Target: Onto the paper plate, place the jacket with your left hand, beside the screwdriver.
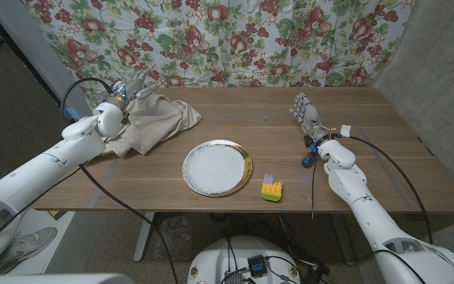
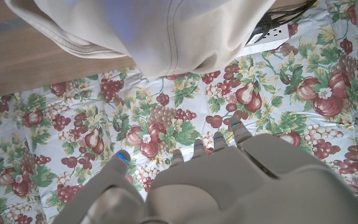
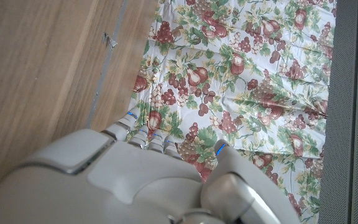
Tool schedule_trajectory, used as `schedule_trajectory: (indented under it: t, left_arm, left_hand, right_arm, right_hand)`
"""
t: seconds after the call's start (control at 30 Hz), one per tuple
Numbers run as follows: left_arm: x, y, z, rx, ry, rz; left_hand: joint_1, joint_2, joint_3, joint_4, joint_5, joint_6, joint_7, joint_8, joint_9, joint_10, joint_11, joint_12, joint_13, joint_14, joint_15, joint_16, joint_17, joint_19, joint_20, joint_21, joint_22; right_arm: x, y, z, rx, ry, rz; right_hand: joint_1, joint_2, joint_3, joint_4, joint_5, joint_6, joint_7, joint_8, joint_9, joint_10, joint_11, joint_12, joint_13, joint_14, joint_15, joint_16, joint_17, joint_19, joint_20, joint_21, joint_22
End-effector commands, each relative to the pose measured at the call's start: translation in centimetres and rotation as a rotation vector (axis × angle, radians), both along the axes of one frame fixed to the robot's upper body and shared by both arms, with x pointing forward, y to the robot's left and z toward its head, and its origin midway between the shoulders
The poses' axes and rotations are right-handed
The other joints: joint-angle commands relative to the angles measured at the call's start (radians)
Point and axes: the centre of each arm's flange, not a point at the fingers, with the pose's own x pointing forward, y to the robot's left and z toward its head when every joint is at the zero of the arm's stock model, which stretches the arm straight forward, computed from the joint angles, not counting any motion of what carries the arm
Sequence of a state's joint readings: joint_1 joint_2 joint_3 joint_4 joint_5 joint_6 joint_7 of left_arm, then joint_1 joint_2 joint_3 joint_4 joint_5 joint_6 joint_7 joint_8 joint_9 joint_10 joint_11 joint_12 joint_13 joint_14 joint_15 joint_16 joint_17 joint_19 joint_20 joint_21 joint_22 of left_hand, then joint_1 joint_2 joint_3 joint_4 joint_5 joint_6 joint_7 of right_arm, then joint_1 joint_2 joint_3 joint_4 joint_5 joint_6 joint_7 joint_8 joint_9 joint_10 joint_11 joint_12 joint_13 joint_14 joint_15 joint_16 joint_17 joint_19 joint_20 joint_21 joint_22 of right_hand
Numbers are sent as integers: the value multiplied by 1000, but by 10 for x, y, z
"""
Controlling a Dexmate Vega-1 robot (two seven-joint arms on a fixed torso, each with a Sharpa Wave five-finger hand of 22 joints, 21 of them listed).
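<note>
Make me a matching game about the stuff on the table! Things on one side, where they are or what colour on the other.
Things:
1. jacket
2. plate
3. toy block
4. right robot hand

Clues:
A. yellow, purple and green
B. white with a gold rim
C. beige, under the left robot hand
D. on the table's right side, holding nothing

Pairs: 1-C, 2-B, 3-A, 4-D

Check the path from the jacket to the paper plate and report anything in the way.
Nothing visible blocks it. The jacket lies at the table's left rear under the left hand; bare wood separates it from the paper plate. The toy block sits right of the plate, off the route.
</note>
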State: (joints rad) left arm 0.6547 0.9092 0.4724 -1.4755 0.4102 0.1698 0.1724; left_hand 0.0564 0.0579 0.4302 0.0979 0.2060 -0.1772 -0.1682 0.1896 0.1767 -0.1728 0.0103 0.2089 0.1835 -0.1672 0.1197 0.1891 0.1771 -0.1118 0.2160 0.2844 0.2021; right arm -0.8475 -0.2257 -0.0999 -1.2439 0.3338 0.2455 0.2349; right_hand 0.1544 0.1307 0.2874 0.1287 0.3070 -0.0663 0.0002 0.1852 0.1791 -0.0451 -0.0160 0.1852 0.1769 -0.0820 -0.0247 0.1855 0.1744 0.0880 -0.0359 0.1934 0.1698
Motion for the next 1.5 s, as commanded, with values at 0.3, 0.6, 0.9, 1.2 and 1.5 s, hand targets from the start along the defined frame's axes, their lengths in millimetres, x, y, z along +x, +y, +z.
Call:
schedule_trajectory:
  t: [0.3,0.6,0.9,1.2,1.5]
  left_arm:
    - [7,3,-14,-20,51,8]
    - [11,7,-23,-35,72,14]
    - [12,9,-27,-38,79,21]
    - [15,11,-33,-39,97,26]
    - [20,12,-35,-47,123,34]
  left_hand:
    - [19,-4,1,-12,-2,-25,-4,-6,1,-37,-4,-5,3,-22,-6,-6,0,7,3,-2,2]
    - [21,-8,-1,-15,-3,-30,-6,-7,1,-40,-1,-6,3,-24,-6,-6,0,8,3,-3,2]
    - [23,-12,-3,-19,-3,-33,-4,-8,1,-41,-3,-6,3,-24,-6,-6,0,9,3,-4,2]
    - [26,-15,-4,-24,-3,-48,-2,-12,1,-45,-2,-7,3,-24,-7,-5,0,10,3,-6,2]
    - [28,-17,-5,-27,-3,-51,-2,-11,1,-47,-4,-8,3,-25,-8,-5,1,12,3,-6,2]
  right_arm:
    - [-3,7,9,-14,-31,17]
    - [-6,9,13,-27,-47,18]
    - [-8,11,14,-34,-50,12]
    - [-10,12,13,-35,-55,10]
    - [-12,12,12,-31,-55,8]
  right_hand:
    - [9,15,5,0,-1,6,3,5,3,6,-4,2,3,1,1,1,1,11,-33,3,3]
    - [10,14,6,0,-1,6,4,5,3,6,-2,2,3,1,1,1,1,12,-33,3,3]
    - [10,14,7,0,-2,6,4,5,3,6,-2,1,3,1,2,1,1,11,-33,3,3]
    - [10,13,8,-1,-2,7,4,5,3,7,-4,1,3,1,2,1,1,12,-33,3,3]
    - [11,13,9,-1,-3,7,4,5,3,7,-5,1,3,2,3,1,2,13,-33,3,3]
